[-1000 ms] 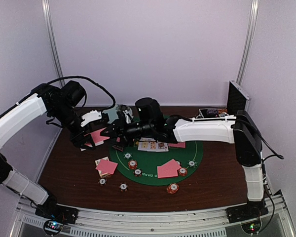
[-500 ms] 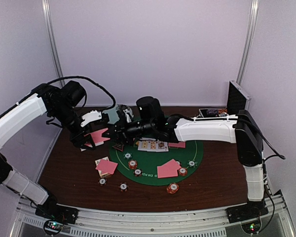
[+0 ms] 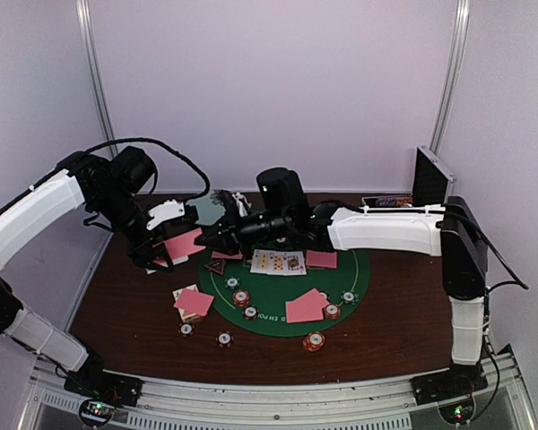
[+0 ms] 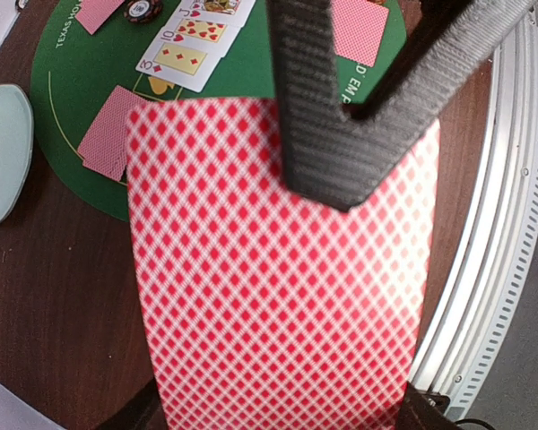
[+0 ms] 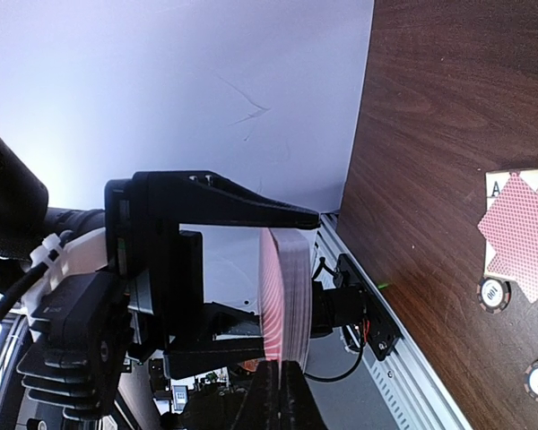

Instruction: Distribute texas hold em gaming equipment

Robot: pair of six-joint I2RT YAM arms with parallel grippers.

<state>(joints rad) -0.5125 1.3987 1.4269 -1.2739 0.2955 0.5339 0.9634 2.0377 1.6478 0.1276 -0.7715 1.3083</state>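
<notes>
My left gripper point(image 3: 164, 252) is shut on a deck of pink-backed playing cards point(image 3: 183, 243) and holds it above the table's left side. The deck fills the left wrist view point(image 4: 278, 287), with one black finger point(image 4: 318, 134) across its back. My right gripper point(image 3: 213, 236) reaches left to the deck; in the right wrist view its fingers point(image 5: 281, 399) are closed on the edge of the deck's top card point(image 5: 271, 296). Face-up cards point(image 3: 278, 262), a red-black triangle marker point(image 3: 216, 266) and striped chips point(image 3: 241, 297) lie on the green mat point(image 3: 359, 273).
A pale plate point(image 3: 206, 208) stands behind the grippers. The metal case point(image 3: 428, 179) is at the back right. Pink cards point(image 3: 305, 307) lie on the mat and others point(image 3: 194, 303) beside it, with chips point(image 3: 224, 339) near the front. The metal rail point(image 3: 278, 394) runs along the table's front.
My right arm has shifted a little to the right while its gripper stays at the deck. The pink card face at the deck now shows wider. The left arm has not moved.
</notes>
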